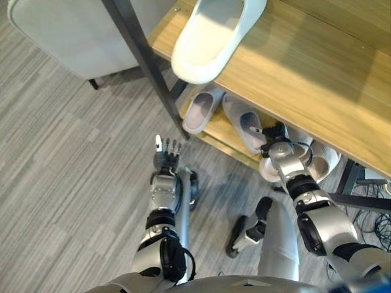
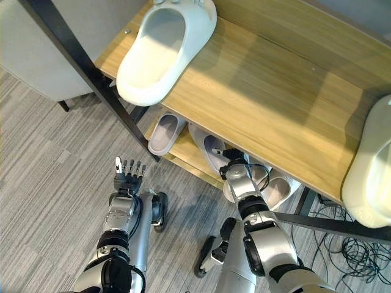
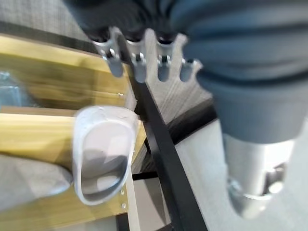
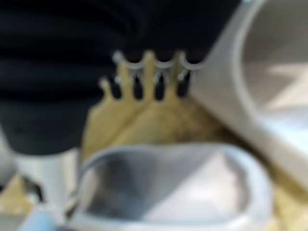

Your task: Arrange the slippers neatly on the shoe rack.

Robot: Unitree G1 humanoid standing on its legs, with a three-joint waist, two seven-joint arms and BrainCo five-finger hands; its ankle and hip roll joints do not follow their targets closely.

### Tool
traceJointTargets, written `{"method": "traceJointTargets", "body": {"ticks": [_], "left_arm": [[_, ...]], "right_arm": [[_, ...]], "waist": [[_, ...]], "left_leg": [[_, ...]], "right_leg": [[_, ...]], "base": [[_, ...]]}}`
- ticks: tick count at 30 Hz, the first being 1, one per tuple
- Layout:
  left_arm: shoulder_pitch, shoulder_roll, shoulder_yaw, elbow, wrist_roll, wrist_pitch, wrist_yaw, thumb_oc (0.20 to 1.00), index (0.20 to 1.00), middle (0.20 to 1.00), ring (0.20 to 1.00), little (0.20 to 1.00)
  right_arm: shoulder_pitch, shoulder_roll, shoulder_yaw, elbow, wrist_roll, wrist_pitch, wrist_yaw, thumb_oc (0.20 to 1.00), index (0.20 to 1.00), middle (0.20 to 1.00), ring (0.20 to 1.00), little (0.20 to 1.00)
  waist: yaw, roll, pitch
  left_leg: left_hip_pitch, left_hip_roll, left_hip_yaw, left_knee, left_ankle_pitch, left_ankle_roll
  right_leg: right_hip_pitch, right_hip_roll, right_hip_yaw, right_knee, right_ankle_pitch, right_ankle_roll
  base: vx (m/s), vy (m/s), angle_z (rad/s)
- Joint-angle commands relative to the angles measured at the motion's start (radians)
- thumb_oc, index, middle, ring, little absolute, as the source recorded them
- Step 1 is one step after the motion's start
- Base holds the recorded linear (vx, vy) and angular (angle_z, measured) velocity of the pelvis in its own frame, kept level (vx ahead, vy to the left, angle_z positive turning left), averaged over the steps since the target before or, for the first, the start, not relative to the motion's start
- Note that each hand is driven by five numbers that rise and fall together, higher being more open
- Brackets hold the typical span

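Observation:
A white slipper (image 1: 211, 36) lies on the rack's wooden top shelf (image 1: 305, 73), and a second white one (image 2: 369, 177) rests at that shelf's right end. On the lower shelf a lilac slipper (image 1: 201, 110) sits at the left with another (image 1: 244, 125) beside it, and paler slippers (image 1: 321, 159) lie further right. My right hand (image 1: 278, 149) reaches in under the top shelf, just right of the second lilac slipper. In its wrist view the fingers (image 4: 154, 79) are straight above a slipper (image 4: 168, 187). My left hand (image 1: 166, 152) hovers open over the floor in front of the rack.
The rack's black corner post (image 1: 146, 61) slants down just beyond my left hand. A pale grey piece of furniture (image 1: 67, 30) stands at the far left on the grey plank floor. Cables (image 2: 360, 250) lie on the floor at the right, under the rack.

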Motion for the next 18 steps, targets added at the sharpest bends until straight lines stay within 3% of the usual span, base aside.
{"method": "traceJointTargets", "body": {"ticks": [1, 5, 10, 14, 18], "left_arm": [[-0.018, 0.047, 0.018, -0.006, -0.021, 0.021, -0.026, 1.000, 1.000, 1.000, 1.000, 1.000], [-0.042, 0.034, 0.056, -0.034, -0.055, 0.016, -0.016, 1.000, 1.000, 1.000, 1.000, 1.000], [-0.099, 0.039, 0.116, -0.051, -0.122, -0.018, 0.041, 1.000, 1.000, 1.000, 1.000, 1.000], [-0.140, 0.038, 0.135, -0.050, -0.157, -0.070, 0.101, 1.000, 1.000, 1.000, 1.000, 1.000], [-0.151, 0.042, 0.123, -0.055, -0.150, -0.081, 0.085, 1.000, 1.000, 1.000, 1.000, 1.000]], "right_arm": [[-0.121, 0.039, -0.007, 0.001, 0.015, 0.046, 0.039, 1.000, 1.000, 1.000, 1.000, 1.000], [-0.129, 0.051, 0.036, -0.019, -0.016, 0.034, 0.102, 1.000, 1.000, 1.000, 1.000, 1.000], [-0.154, 0.042, 0.113, -0.045, -0.127, 0.078, 0.155, 1.000, 1.000, 1.000, 1.000, 1.000], [-0.219, -0.026, 0.212, -0.031, -0.278, 0.102, 0.057, 1.000, 1.000, 1.000, 1.000, 1.000], [-0.332, -0.049, 0.298, -0.009, -0.349, 0.085, 0.005, 1.000, 1.000, 1.000, 1.000, 1.000]], "waist": [[-0.012, -0.050, 0.081], [-0.013, -0.071, 0.101], [-0.019, -0.106, 0.143], [-0.030, -0.122, 0.180], [-0.039, -0.128, 0.223]], "left_leg": [[0.061, 0.097, -0.088, 0.062, -0.149, -0.066], [0.061, 0.134, -0.092, 0.113, -0.175, -0.082], [0.061, 0.171, -0.130, 0.179, -0.203, -0.100], [0.061, 0.202, -0.150, 0.219, -0.217, -0.109], [0.061, 0.222, -0.171, 0.237, -0.217, -0.113]], "right_leg": [[-0.019, 0.003, -0.001, 0.130, 0.051, 0.030], [-0.029, 0.002, 0.017, 0.211, 0.027, 0.021], [-0.040, -0.013, 0.047, 0.344, 0.006, 0.034], [-0.066, -0.022, 0.075, 0.430, -0.009, 0.027], [-0.083, -0.017, 0.101, 0.464, -0.012, 0.021]], "base": [[-0.02, -0.038, 0.11], [-0.01, -0.040, -0.06], [0.01, -0.044, -0.16], [-0.01, -0.010, -0.21], [-0.02, 0.018, -0.19]]}}
